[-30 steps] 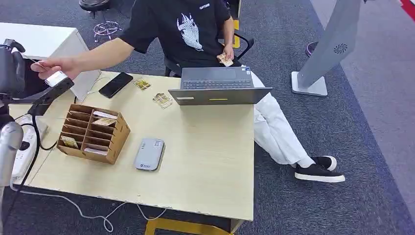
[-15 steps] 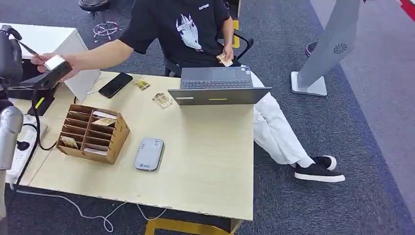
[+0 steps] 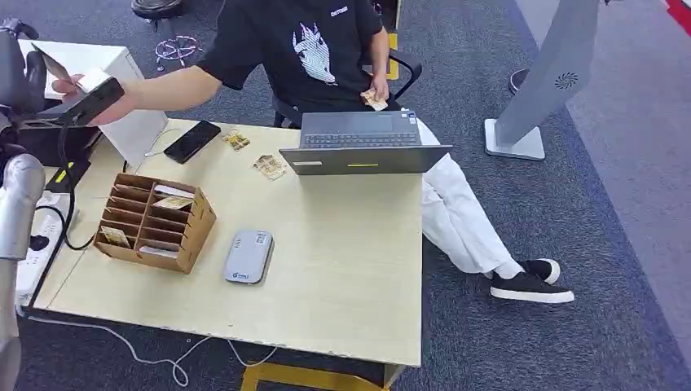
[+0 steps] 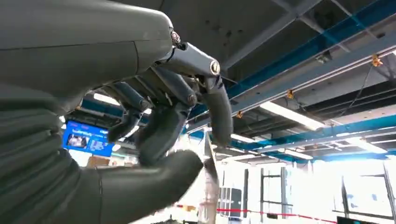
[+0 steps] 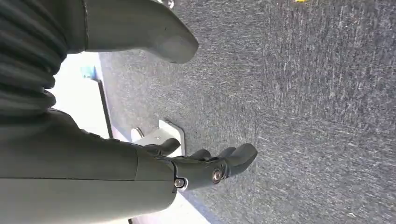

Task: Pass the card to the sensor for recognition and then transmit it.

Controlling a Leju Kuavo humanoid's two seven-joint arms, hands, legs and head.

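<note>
My left hand (image 3: 24, 69) is raised at the far left of the head view, up beside a white cabinet (image 3: 122, 69). It grips a thin card (image 4: 208, 179); the left wrist view shows the card edge-on, pinched between my thick thumb and the darker fingers (image 4: 217, 109) curled over it. In the head view the card (image 3: 50, 63) sticks out from my hand toward a seated person. That person's hand (image 3: 85, 88) has reached across to meet mine and touches or nearly touches the card; I cannot tell whether they have hold of it.

Just below my hand the dark camera mount on my wrist (image 3: 81, 106) juts out. Further right and lower lies the wooden table (image 3: 342, 269). On it, nearest my hand, stands a cardboard sorter box (image 3: 155, 220) with cards in some slots. Beyond it is a black phone (image 3: 192, 140), and to the right of the box a grey card reader (image 3: 248, 256), the sensor, well away from my hand. Two loose cards (image 3: 270, 166) lie near an open laptop (image 3: 363, 142) in front of the person.

My right hand (image 5: 205, 165) hangs by my side over grey carpet, fingers loosely extended and holding nothing.

I judge the task is in its last step: the card is far from the reader and held out to the person, so the handover is under way. Still to do: let go once they grip it.
</note>
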